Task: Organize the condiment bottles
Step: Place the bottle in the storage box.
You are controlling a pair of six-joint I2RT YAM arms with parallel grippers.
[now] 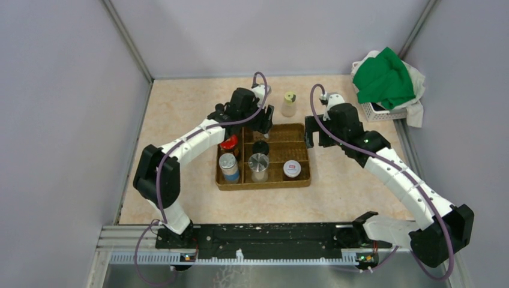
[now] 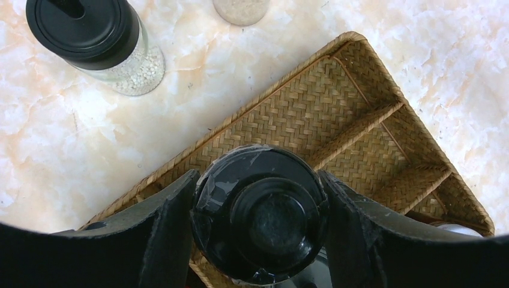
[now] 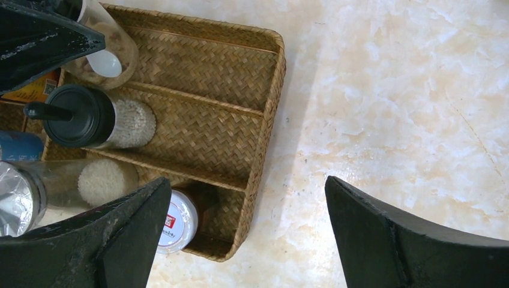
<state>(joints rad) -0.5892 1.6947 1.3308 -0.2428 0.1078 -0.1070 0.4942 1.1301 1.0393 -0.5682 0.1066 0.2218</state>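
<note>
The pale marble table (image 1: 180, 120) carries a woven divided tray (image 1: 264, 187), and the left gripper (image 2: 257, 186) hangs over its far corner, jaws clamped on either side of a black-capped jar (image 2: 261, 222). The step looks like setting that jar into the tray. To do it well, keep the jar upright, centre it over a bare compartment clear of the woven dividers, lower it until the base rests, and only then let go. The right gripper (image 3: 247, 185) is spread wide with nothing in it, just beside the tray's right edge. The tray holds a black-lidded shaker (image 3: 75, 114) of white grains, a silver-lidded jar (image 3: 18, 198), a blue-labelled jar (image 1: 228, 165), a red-lidded jar (image 1: 228, 143) and a white-lidded jar (image 3: 177, 219). On the table beyond it stand another black-lidded jar (image 2: 90, 36) and a green-lidded bottle (image 1: 289, 103).
</note>
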